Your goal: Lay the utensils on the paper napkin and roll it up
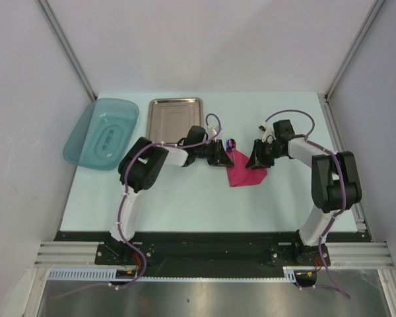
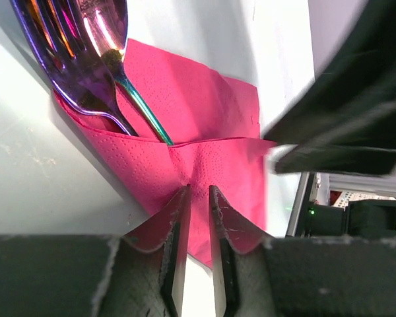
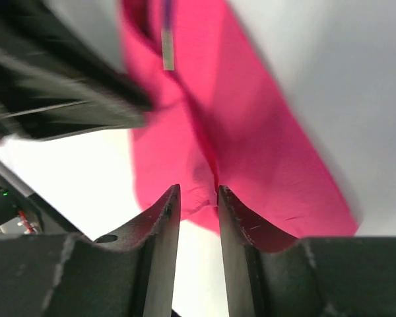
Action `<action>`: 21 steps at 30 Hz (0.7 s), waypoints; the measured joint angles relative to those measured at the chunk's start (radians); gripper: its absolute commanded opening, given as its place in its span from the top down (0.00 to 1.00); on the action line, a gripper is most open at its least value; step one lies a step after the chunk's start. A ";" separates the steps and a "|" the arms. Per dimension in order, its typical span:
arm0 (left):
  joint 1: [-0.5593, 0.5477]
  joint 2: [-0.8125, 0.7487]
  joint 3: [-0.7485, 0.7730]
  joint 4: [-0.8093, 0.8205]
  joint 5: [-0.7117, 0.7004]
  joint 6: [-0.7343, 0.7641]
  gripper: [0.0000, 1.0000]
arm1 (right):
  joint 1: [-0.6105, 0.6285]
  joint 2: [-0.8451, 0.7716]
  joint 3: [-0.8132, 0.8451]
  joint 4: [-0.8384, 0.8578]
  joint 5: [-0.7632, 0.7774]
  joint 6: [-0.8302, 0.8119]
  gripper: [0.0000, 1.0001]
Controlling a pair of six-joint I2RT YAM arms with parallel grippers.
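Observation:
The magenta paper napkin (image 1: 243,173) lies mid-table, folded over the utensils' handles. In the left wrist view the purple fork (image 2: 79,63) and the spoon (image 2: 107,26) with its teal handle (image 2: 145,109) stick out of the napkin (image 2: 211,105) at the upper left. My left gripper (image 2: 198,190) stands narrowly open, tips at the napkin's folded edge, table showing between the jaws. My right gripper (image 3: 198,190) is open too, tips just over a crease of the napkin (image 3: 251,132). From above, the left gripper (image 1: 223,158) and right gripper (image 1: 256,160) flank the napkin, with the utensil heads (image 1: 232,143) between them.
A rectangular steel tray (image 1: 176,117) sits at the back, left of centre. A teal translucent dish (image 1: 101,132) lies further left, overhanging the table's edge. White walls close in on both sides and the back.

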 measured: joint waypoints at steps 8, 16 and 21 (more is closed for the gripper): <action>-0.002 0.000 0.010 -0.025 -0.002 0.020 0.77 | 0.073 -0.121 -0.001 0.033 -0.061 0.033 0.69; -0.004 0.000 0.015 -0.038 -0.003 0.029 0.77 | 0.166 -0.108 -0.034 0.065 -0.080 0.055 0.75; -0.004 0.000 0.018 -0.043 -0.002 0.034 0.78 | 0.156 -0.026 -0.060 0.093 -0.092 0.066 0.77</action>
